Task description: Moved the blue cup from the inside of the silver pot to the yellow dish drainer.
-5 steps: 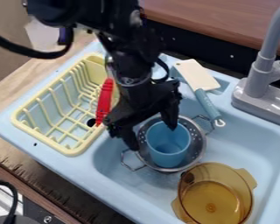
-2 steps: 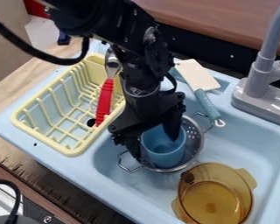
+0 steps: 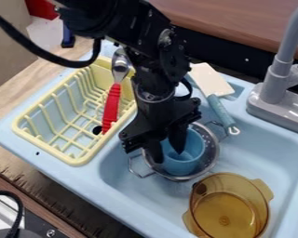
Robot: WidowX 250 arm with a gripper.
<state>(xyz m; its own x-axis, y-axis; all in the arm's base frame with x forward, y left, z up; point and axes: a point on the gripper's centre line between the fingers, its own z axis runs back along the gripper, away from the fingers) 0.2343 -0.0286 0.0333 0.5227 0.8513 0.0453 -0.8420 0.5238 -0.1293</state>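
As hand [image 3: 167, 155] narrows, cup [image 3: 181, 166] nearer faucet [image 3: 274, 81]

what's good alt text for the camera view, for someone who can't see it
A black robot hand hangs open at a blue cup inside a perforated silver pot in a light blue sink. A yellow dish drainer stands at left, an amber pot at lower right.

Silver pot [image 3: 212, 148]: shiny metal
Blue cup [image 3: 184, 163]: smooth plastic, soft sheen
Yellow dish drainer [image 3: 44, 145]: smooth matt plastic
Amber pot [image 3: 223, 216]: glossy, see-through
Sink [image 3: 263, 153]: smooth plastic
Red-handled utensil [image 3: 111, 104]: metal head, plastic handle
Counter [image 3: 52, 200]: rough-looking wood
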